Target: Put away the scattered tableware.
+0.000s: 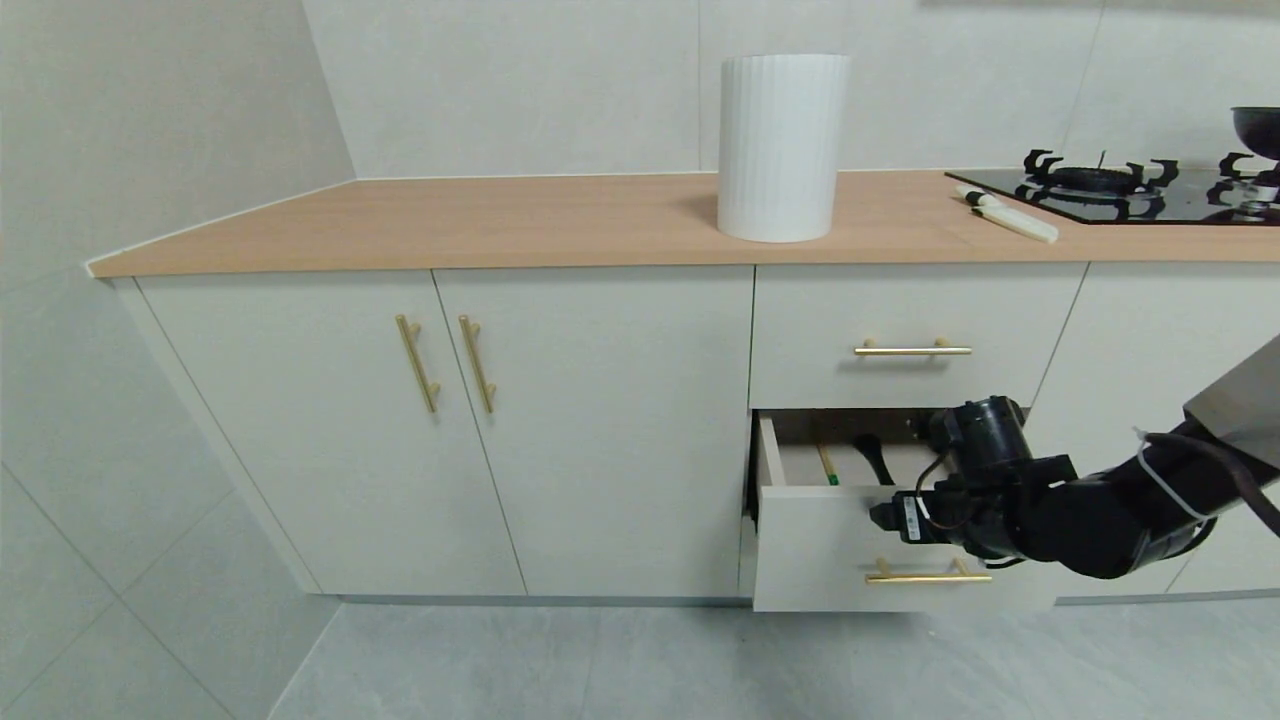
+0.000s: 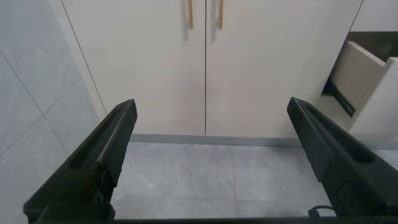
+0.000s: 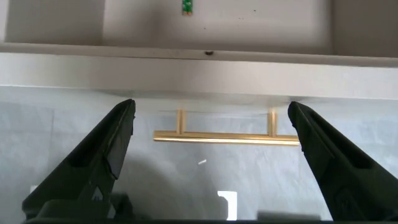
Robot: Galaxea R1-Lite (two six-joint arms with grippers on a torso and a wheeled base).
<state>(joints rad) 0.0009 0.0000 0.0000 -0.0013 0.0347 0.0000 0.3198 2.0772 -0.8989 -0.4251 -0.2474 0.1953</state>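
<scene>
Countertop [image 1: 480,225] tan wood; cabinet doors [image 1: 600,430] and drawer [image 1: 830,540] off-white, handles [image 1: 912,351] gold. Canister [image 1: 780,150] white with vertical ribs, knife [image 1: 1012,217] cream. Stove [image 1: 1130,200] glossy black, right gripper [image 3: 211,109] black, floor [image 1: 600,660] grey tile.

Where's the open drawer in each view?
Head view: open drawer, lower right, under the closed drawer.
Left wrist view: its side, jutting out beyond the double doors.
Right wrist view: its front, close up.
Shared landmark: its gold handle, head and right wrist views.
</scene>
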